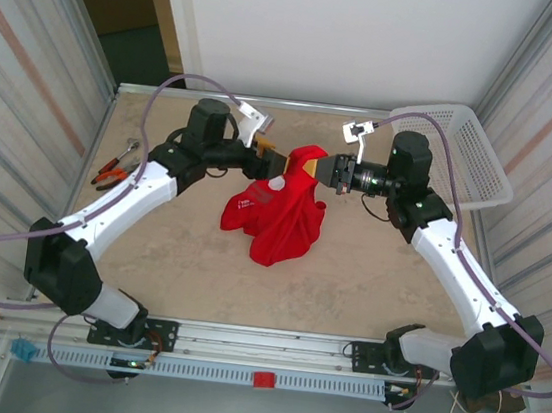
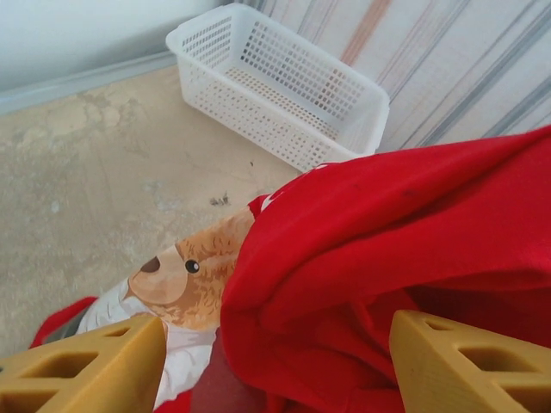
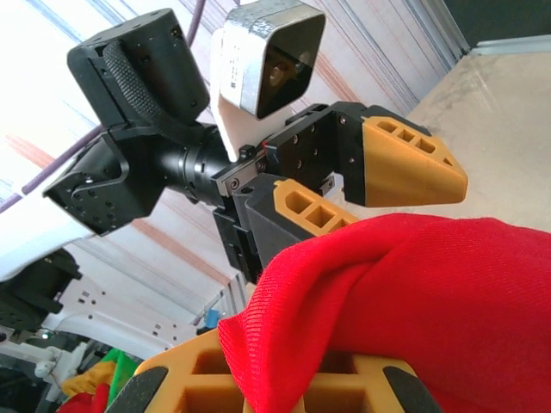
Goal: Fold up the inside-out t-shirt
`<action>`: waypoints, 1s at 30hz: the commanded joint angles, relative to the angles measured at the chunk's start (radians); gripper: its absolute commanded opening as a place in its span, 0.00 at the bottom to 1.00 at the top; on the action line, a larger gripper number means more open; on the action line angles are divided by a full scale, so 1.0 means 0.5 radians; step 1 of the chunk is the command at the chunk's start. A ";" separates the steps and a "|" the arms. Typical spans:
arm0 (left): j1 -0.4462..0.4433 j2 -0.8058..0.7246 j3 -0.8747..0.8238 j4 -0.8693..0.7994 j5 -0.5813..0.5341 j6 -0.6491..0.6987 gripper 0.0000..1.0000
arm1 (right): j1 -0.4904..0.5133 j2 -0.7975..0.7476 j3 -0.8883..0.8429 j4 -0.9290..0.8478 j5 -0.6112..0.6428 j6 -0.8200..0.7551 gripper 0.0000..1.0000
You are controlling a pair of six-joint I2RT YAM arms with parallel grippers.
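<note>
t-shirt [image 3: 413, 301]: red fine-knit, bunched folds | basket [image 2: 258, 116]: white plastic mesh, rectangular

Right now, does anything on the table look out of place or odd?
Yes: red-handled pliers lie at the left edge of the table, unrelated to folding. The t-shirt is bunched into a peak, pinched by the right gripper, not spread flat.

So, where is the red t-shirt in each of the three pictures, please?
Top view: the t-shirt is in the middle of the table, bunched up.
Left wrist view: the t-shirt lies across the right and bottom.
Right wrist view: the t-shirt is at the lower right.
Shared landmark: the beige table, at the left in the left wrist view and at the upper right in the right wrist view.
</note>
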 commanded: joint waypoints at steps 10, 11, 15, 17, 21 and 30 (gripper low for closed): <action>-0.013 0.308 0.123 0.356 0.485 0.088 0.60 | -0.026 -0.041 0.016 -0.084 -0.061 -0.084 0.00; -0.013 0.344 0.146 0.365 0.537 0.063 0.47 | -0.037 -0.051 0.007 -0.085 -0.058 -0.083 0.00; 0.012 0.417 0.197 0.528 0.711 -0.157 0.00 | -0.109 -0.075 -0.044 -0.094 -0.053 -0.092 0.00; 0.065 0.366 0.156 0.676 0.755 -0.340 0.00 | -0.177 -0.068 -0.094 -0.114 -0.031 -0.115 0.00; 0.209 0.206 0.067 0.907 0.849 -0.756 0.00 | -0.279 0.054 -0.181 -0.122 0.095 -0.150 0.00; 0.235 0.031 -0.031 1.178 0.870 -1.529 0.00 | -0.169 0.267 0.013 -0.381 0.695 -0.032 0.55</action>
